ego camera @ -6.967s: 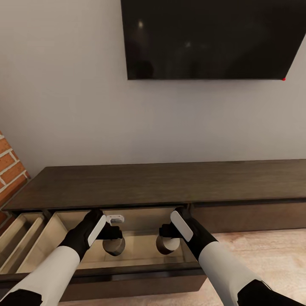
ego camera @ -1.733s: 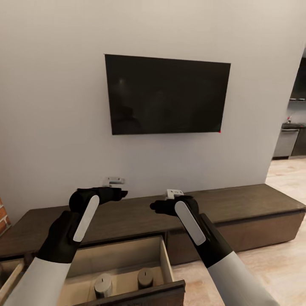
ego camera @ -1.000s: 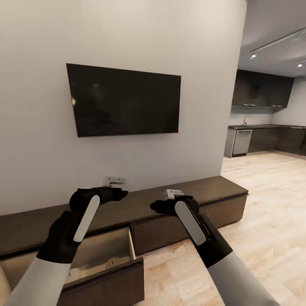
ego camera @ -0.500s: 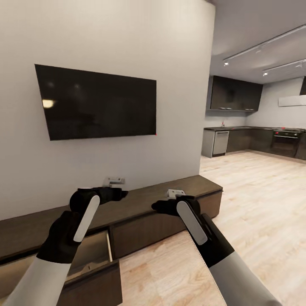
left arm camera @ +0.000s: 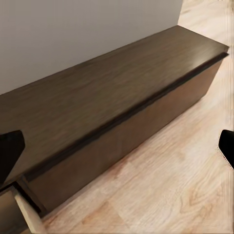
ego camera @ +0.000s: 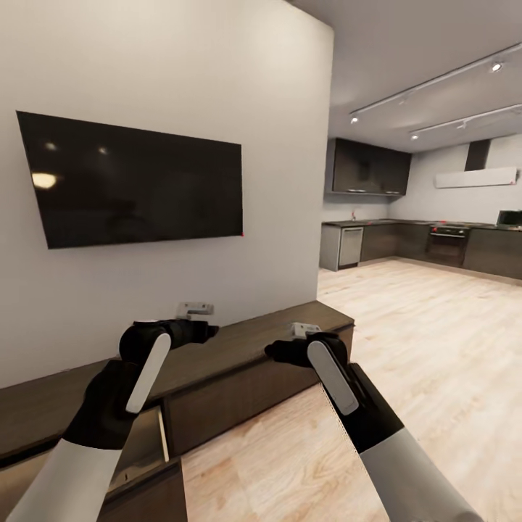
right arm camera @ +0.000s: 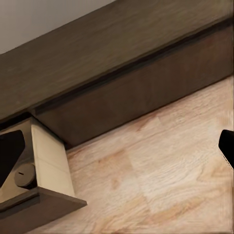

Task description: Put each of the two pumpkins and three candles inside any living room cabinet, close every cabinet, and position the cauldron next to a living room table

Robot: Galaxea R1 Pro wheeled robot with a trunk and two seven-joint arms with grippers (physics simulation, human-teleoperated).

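The long dark brown cabinet (ego camera: 254,341) runs along the white wall under the TV. One drawer (ego camera: 148,449) stands pulled out at the lower left, pale wood inside. In the right wrist view a tan candle (right arm camera: 24,174) stands in that open drawer (right arm camera: 46,161), partly behind a fingertip. My left gripper (ego camera: 205,331) hovers above the cabinet top (left arm camera: 97,97), open and holding nothing (left arm camera: 117,146). My right gripper (ego camera: 279,353) hangs in front of the cabinet over the floor, also open and holding nothing (right arm camera: 117,148). The pumpkins and the cauldron are out of view.
A black TV (ego camera: 138,181) hangs on the wall. Light wood floor (ego camera: 406,341) stretches to the right toward a dark kitchen (ego camera: 406,239) with grey cupboards and an oven. The cabinet's right end (ego camera: 346,330) reaches the wall corner.
The camera has swung right: TV and cabinet slid left, and the kitchen came into view. Both arms hold the same raised pose. Seven seconds ago both grippers were down in the drawer.
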